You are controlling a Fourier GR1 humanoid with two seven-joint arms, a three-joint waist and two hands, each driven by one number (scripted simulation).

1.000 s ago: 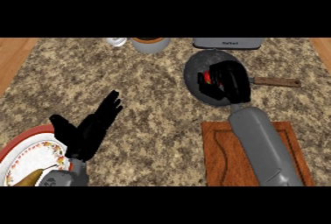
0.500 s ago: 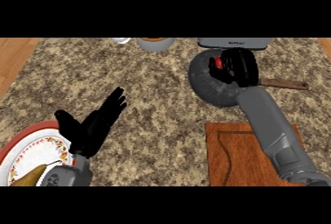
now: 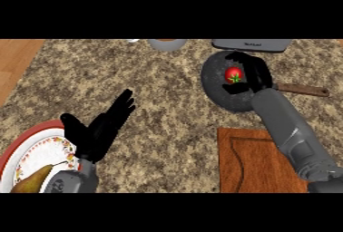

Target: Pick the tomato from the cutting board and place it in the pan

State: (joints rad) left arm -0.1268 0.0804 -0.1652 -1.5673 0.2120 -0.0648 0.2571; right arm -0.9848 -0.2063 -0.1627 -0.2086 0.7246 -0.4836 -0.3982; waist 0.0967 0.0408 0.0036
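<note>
One tomato [image 3: 234, 75], red with a green star-shaped stem, sits in the single dark pan [image 3: 216, 88] near the counter's far edge. The right hand [image 3: 251, 74] stands over it with fingers spread apart, while the left hand [image 3: 100, 129] rests spread beside one plate [image 3: 26, 140] holding one pear [image 3: 30, 180]

Even, flat light; faint shadows

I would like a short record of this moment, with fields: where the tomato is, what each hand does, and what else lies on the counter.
tomato: red tomato lies in the pan, not on the cutting board
right hand: right hand is over the pan, fingers open beside the tomato
left hand: left hand rests open, fingers up, at lower left
pan handle: brown handle points right
plate: plate with red rim at lower left, a pear on it
cutting board: nothing on its visible part
</note>
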